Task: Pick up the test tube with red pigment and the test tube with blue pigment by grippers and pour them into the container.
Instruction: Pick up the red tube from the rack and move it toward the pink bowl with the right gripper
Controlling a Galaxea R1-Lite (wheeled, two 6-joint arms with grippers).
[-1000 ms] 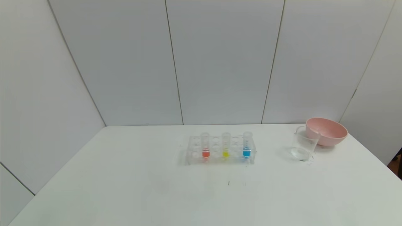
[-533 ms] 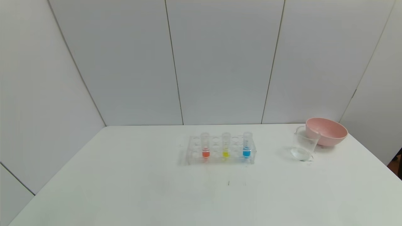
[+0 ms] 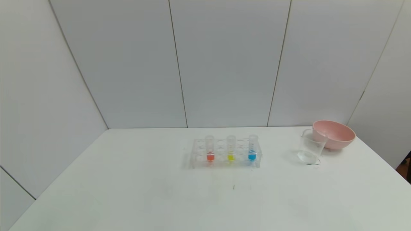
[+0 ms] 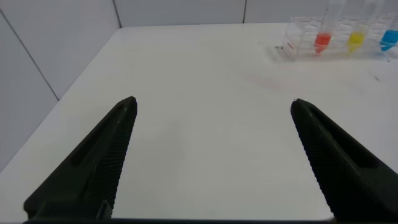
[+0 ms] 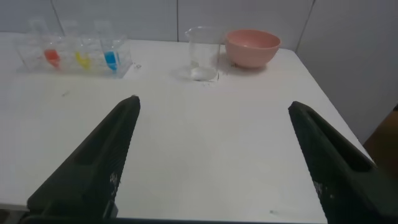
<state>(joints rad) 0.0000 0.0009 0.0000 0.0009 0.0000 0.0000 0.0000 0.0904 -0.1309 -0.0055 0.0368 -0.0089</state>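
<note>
Comparing the head views across the last second, you will find nothing has shifted: the rack point(image 3: 224, 153) sits mid-table with the red tube point(image 3: 210, 150), the yellow tube point(image 3: 231, 149) and the blue tube point(image 3: 252, 149) upright in its front row, and the container point(image 3: 310, 148) stands well to the right, just in front of the pink bowl point(image 3: 334, 134). Neither arm shows in the head view. Your left gripper point(image 4: 211, 162) hangs low over the bare table point(image 3: 128, 179), fingers spread wide and holding nothing, with the rack far ahead of it. Your right gripper point(image 5: 214, 165) is likewise wide and empty, facing the container. By my reading, the task has just begun; your right arm is already moving.
</note>
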